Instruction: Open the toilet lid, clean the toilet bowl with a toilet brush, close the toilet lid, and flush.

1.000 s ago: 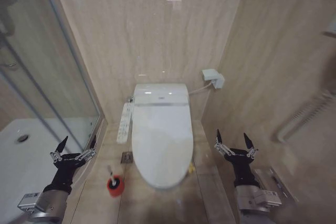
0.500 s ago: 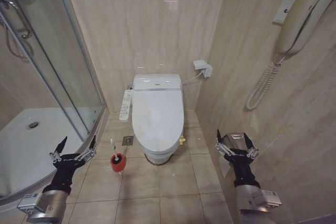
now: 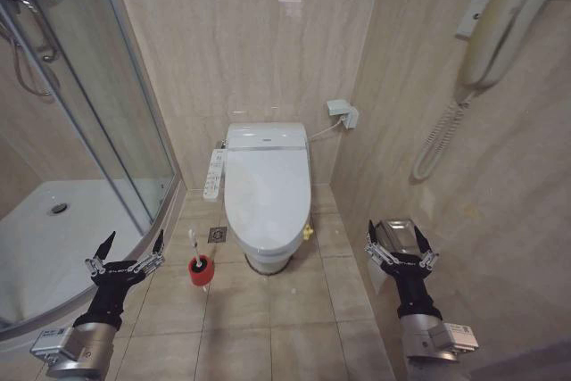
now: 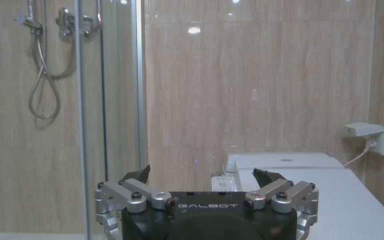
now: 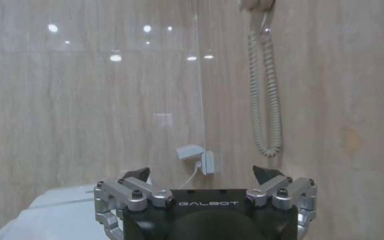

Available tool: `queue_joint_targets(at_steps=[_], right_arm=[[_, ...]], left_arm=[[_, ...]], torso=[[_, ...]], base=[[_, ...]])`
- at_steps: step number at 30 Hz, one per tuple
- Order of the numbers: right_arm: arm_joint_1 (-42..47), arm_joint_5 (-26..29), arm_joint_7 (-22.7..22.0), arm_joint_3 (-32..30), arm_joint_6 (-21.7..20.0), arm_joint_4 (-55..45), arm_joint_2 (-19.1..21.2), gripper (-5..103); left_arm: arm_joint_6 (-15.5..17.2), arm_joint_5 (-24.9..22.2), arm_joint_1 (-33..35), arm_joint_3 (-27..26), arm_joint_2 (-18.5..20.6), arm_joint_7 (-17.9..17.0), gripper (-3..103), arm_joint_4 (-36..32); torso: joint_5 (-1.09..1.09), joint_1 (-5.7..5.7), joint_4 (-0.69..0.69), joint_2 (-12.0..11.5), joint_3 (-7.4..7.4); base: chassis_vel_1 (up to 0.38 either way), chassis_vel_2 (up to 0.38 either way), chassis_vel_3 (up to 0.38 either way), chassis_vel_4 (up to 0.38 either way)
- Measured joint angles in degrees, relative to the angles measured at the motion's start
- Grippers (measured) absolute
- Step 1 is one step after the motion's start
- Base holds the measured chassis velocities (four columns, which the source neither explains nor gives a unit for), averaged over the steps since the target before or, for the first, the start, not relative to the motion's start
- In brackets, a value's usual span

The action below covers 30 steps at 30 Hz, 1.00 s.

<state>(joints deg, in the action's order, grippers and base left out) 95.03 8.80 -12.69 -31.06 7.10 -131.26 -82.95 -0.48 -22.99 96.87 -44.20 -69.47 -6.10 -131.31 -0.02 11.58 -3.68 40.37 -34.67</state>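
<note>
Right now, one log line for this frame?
toilet lid: closed | toilet brush: in holder, floor | left gripper: open, idle | right gripper: open, idle

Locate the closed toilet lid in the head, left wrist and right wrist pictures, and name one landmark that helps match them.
Head view: the toilet lid lies closed, centre, between the grippers.
Left wrist view: its white surface runs along the lower right.
Right wrist view: a pale corner at lower left.
Shared landmark: the white wall socket beside the toilet.
</note>
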Motion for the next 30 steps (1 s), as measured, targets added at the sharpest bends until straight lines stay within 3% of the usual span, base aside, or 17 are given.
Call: queue_joint_targets(at_steps=[16, 30], right_arm=[[0.0, 0.0, 0.0, 0.0, 0.0, 0.0, 0.0, 100], [0.0, 0.0, 0.0, 0.0, 0.0, 0.0, 0.0, 100]], left_arm=[[0.0, 0.0, 0.0, 0.0, 0.0, 0.0, 100, 0.0], [0.0, 0.0, 0.0, 0.0, 0.0, 0.0, 100, 0.0]], torso=[[0.02, 0.08, 0.01, 0.0, -0.04], [0.02, 0.00, 0.01, 0.0, 0.00]], base=[[0.014, -0.023, -0.012, 0.016], [0.120, -0.106, -0.117, 0.109]])
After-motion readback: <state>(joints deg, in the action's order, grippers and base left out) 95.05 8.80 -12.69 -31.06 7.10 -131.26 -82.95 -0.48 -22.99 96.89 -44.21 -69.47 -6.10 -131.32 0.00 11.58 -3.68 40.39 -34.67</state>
